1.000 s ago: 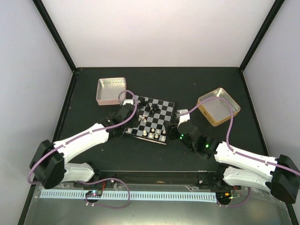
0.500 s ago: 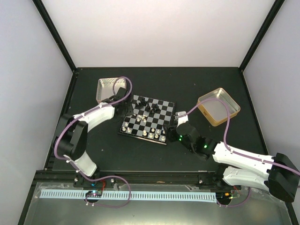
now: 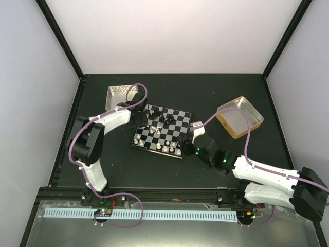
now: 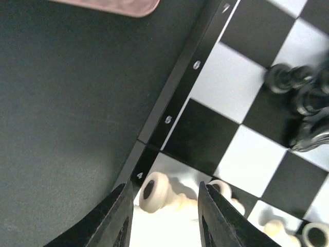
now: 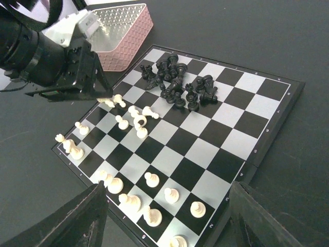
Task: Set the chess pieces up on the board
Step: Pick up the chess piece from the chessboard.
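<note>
The board point(image 3: 177, 128) lies at mid table. Black chess pieces point(image 5: 180, 85) are heaped near its far edge. White chess pieces point(image 5: 154, 206) stand along the near rows, and others lie toppled near the left side point(image 5: 134, 119). My left gripper point(image 3: 140, 119) is low over the board's left edge. In the left wrist view its jaws point(image 4: 163, 198) straddle a toppled white piece point(image 4: 154, 191). My right gripper point(image 5: 167, 190) hovers wide open above the board's near right corner point(image 3: 189, 138), holding nothing.
A pink tin point(image 3: 121, 98) stands just beyond the board's far left corner, close to my left wrist. A gold tin point(image 3: 239, 117) sits to the right of the board. The black table ends at dark rails on all sides.
My left arm has swung out to the left and now reaches the board from its left edge. Its jaws have narrowed round the toppled white piece. The right gripper has edged slightly toward the board.
</note>
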{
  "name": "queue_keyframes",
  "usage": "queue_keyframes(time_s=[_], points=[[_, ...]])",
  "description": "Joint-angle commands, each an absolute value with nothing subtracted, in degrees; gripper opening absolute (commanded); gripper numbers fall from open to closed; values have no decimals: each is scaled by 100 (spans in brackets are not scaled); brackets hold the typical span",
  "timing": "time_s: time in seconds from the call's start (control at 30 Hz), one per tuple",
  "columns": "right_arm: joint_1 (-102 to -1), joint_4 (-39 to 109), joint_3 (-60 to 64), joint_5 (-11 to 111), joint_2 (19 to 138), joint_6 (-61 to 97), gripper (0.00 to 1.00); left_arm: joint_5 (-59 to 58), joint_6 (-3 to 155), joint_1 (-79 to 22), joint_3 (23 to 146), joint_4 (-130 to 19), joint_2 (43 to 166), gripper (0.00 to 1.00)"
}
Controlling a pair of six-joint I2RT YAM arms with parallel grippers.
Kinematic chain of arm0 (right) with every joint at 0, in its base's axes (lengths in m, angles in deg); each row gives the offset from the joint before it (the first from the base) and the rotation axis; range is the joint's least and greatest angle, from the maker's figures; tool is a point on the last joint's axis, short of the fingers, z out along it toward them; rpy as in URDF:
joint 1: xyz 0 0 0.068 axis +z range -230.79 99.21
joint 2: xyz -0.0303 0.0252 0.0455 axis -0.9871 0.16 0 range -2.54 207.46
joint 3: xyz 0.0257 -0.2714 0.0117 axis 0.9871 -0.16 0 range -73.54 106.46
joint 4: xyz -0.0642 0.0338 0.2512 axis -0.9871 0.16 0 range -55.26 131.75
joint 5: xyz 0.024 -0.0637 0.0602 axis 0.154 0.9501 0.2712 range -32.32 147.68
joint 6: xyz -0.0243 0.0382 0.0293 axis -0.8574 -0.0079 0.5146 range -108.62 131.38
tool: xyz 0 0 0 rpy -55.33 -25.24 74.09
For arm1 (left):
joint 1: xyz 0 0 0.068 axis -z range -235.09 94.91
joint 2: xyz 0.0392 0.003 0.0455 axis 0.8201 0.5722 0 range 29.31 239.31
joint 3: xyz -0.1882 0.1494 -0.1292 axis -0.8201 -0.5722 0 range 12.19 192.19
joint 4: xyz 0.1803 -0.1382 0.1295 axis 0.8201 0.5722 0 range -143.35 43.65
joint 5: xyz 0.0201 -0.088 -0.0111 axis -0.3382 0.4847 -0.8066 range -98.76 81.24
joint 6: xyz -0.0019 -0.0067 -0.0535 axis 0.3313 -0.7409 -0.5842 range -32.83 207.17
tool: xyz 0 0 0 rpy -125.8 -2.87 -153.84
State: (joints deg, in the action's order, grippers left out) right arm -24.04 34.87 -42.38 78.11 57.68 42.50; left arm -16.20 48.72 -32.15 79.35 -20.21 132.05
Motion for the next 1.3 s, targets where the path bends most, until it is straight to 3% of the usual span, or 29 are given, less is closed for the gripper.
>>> queue_keyframes(time_s=[0.0, 0.33, 0.63, 0.93, 1.27], points=[[-2437, 3277, -4241, 7892, 5757, 4126, 65, -1603, 4802, -3242, 8110, -1667, 13331, 36], [-2442, 3272, -4260, 7897, 5773, 4100, 65, -1755, 4971, -3251, 8200, -1578, 13475, 27], [-2445, 3272, -4252, 7896, 5820, 4119, 65, -1761, 5119, -3251, 8334, -1704, 13598, 31], [-2437, 3272, -4225, 7896, 5896, 4112, 65, -1930, 5115, -3268, 8505, -1582, 13771, 27], [-2443, 3241, -4242, 7917, 5774, 4077, 65, -1888, 5070, -3268, 8363, -1793, 13597, 15]])
